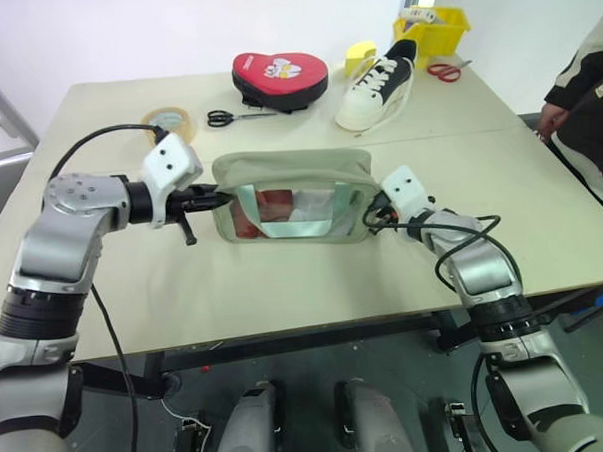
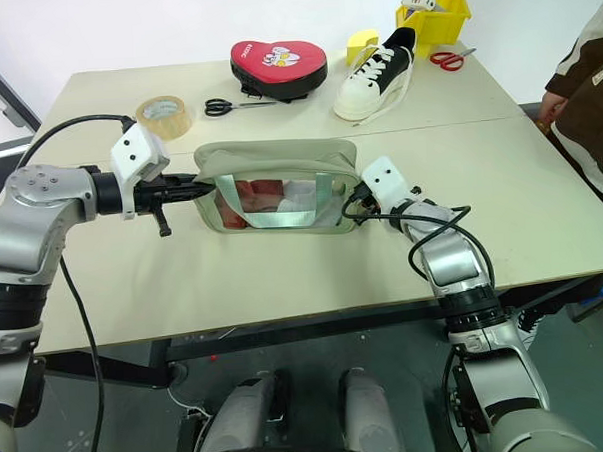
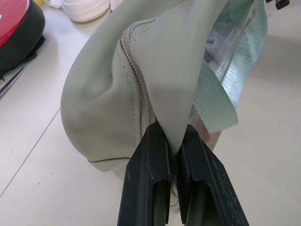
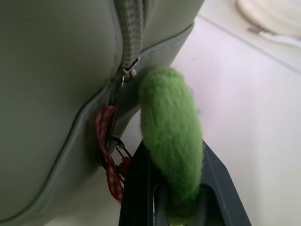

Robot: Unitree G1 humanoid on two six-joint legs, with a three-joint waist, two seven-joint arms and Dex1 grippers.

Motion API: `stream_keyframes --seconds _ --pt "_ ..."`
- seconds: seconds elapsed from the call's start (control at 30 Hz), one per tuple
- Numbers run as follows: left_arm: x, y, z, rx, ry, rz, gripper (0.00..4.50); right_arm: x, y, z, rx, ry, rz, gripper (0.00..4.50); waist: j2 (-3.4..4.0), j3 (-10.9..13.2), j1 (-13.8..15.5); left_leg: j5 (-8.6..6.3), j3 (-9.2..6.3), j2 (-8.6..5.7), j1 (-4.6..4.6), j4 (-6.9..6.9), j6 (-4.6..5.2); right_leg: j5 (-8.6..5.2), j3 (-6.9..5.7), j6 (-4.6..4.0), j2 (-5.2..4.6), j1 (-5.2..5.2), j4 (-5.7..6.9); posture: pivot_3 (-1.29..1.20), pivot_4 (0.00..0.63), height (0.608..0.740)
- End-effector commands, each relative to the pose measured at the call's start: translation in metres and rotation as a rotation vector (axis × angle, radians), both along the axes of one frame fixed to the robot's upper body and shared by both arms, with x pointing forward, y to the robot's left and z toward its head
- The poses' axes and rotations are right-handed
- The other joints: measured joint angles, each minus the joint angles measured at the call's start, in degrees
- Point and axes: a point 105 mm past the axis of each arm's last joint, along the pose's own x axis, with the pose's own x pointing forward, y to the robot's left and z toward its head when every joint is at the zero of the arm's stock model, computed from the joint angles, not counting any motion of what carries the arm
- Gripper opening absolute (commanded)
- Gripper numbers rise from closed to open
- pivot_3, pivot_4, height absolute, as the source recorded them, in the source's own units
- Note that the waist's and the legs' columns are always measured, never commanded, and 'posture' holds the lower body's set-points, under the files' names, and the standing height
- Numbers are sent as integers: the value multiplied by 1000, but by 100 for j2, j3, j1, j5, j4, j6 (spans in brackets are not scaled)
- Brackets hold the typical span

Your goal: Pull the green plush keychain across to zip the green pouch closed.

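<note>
The right gripper (image 4: 181, 197) has its two black fingers around the green plush keychain (image 4: 171, 141), which sits between them at the pouch's right end, hanging from the zipper pull beside a small red-checked ribbon (image 4: 109, 155) and a metal clip. The left gripper (image 3: 174, 183) is pinched tight on a fold of fabric at the opposite, left end of the green pouch (image 1: 294, 171), next to the zipper line. The pouch stands upright on the tan table (image 1: 284, 287) between both grippers, its clear window facing the robot. Behind it lie black scissors (image 1: 237, 116), a tape roll (image 1: 169, 121), a red heart-shaped case (image 1: 279, 77) and a black-and-white sneaker (image 1: 378, 84).
</note>
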Motion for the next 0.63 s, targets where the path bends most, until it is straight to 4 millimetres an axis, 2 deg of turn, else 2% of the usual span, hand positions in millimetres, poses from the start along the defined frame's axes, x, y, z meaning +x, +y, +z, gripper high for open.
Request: stream_keyframes --seconds 0.03,0.1,0.23,0.3,0.4,0.47,0.63 --pt "4 3 11 -30 -42 30 779 -3 -4 55 44 -93 59 1626 8 5 5 0 0 0 -4 0 0 0 0 0 -1 -3 0 0 150 740" --pt "4 6 16 -34 -44 26 1467 -13 -16 90 22 -134 106 2524 17 14 26 0 1 -2 -12 1 1 0 1 0 -3 -9 -1 0 150 740" --pt "3 13 27 -41 -38 8 3424 -36 -35 133 -30 -138 183 4480 15 14 39 0 0 -2 -21 -4 1 -1 -3 1 -4 -16 -9 0 150 740" --pt "3 18 34 -53 -35 4 4384 -50 -37 147 -33 -105 245 4500 13 15 31 0 0 -1 -25 -11 1 -1 -4 1 -4 -18 -18 0 150 740" --pt "7 30 47 -84 -33 24 4453 -79 -19 168 32 -53 403 4500 16 16 -21 -1 0 0 -25 -14 2 -1 -3 1 -5 -17 -29 0 150 740" --pt "11 35 54 -95 -38 47 4453 -88 -13 173 13 -42 456 4500 18 18 -15 -2 0 1 -25 -16 1 -1 -3 1 -6 -17 -29 0 150 740" --pt "12 35 65 -142 -40 24 4453 -88 -15 167 -24 -31 449 4500 17 17 -1 -14 0 1 -36 -19 -6 0 -3 0 -14 -16 -58 0 150 740"
